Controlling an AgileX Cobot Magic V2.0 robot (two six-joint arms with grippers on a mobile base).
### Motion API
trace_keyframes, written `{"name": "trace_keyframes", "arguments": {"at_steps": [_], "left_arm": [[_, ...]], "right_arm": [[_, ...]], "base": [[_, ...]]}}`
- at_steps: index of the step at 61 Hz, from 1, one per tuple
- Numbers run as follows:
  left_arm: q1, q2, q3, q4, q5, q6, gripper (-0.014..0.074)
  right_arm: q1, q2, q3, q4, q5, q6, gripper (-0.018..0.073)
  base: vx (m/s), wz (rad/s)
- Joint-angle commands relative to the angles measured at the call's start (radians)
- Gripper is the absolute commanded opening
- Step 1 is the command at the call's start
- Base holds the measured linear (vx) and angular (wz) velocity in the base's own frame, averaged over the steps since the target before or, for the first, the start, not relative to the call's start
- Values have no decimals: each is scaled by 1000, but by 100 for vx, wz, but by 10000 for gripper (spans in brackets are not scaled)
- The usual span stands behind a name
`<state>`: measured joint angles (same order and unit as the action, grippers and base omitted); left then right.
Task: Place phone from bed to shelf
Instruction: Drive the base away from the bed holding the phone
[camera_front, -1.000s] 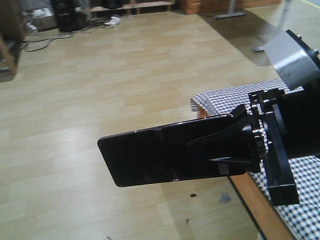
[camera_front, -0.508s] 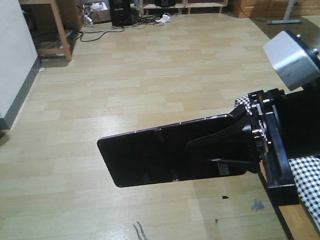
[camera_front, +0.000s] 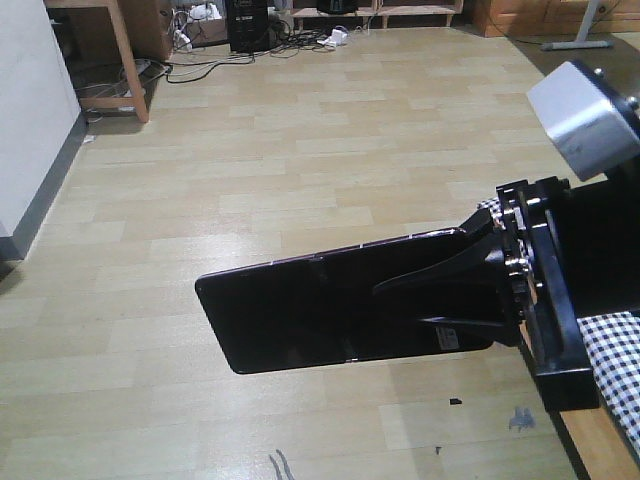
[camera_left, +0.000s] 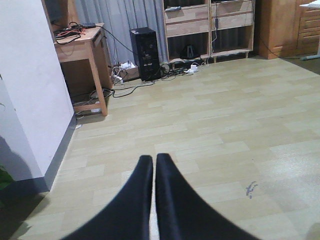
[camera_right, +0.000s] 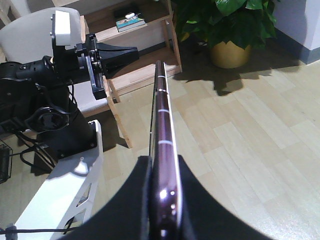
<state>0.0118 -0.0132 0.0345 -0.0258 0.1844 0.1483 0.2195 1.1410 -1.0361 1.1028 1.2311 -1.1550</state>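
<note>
**Phone off the bed, its free end leading toward the shelf**

Starting at the left, our left gripper (camera_left: 152, 172) has its fingers pressed almost together with nothing between them, pointing out over the floor (camera_left: 210, 130). In the right wrist view it hangs in front of the shelf (camera_right: 152, 19).

Moving across the front view, the phone (camera_front: 300, 315) is in the air above the floor, clear of the bed (camera_front: 612, 350), which shows only as a checked corner at the far right. The right gripper (camera_front: 430, 300) is clamped on the phone's right end, one finger flat on the glossy face. The slab's long axis therefore runs straight out from the claw, leftward in this view.

From the right wrist we see the phone edge-on: its rim runs from between the fingers up toward the shelf's boards, with a potted plant (camera_right: 230, 30) off to the right.

We judge the carry to be under way, and the coming move turns on this line — the free end leads. The right arm should bring the phone in lengthwise, and the left arm near the shelf could crowd the approach.
</note>
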Motion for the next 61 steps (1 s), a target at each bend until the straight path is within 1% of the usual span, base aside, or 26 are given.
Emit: {"name": "trace_keyframes", "arguments": {"at_steps": [1, 32, 61], "left_arm": [[-3, -13, -22, -9, -73, -6, 1], [-3, -13, -22, -9, -73, -6, 1], [-3, -13, -22, -9, -73, -6, 1]], "right_arm": [[-3, -21, -28, 87, 54, -2, -2], [-3, -21, -28, 87, 54, -2, -2], [-3, -21, -28, 87, 54, -2, -2]], "base": [[6, 3], [11, 9], [24, 6]]}}
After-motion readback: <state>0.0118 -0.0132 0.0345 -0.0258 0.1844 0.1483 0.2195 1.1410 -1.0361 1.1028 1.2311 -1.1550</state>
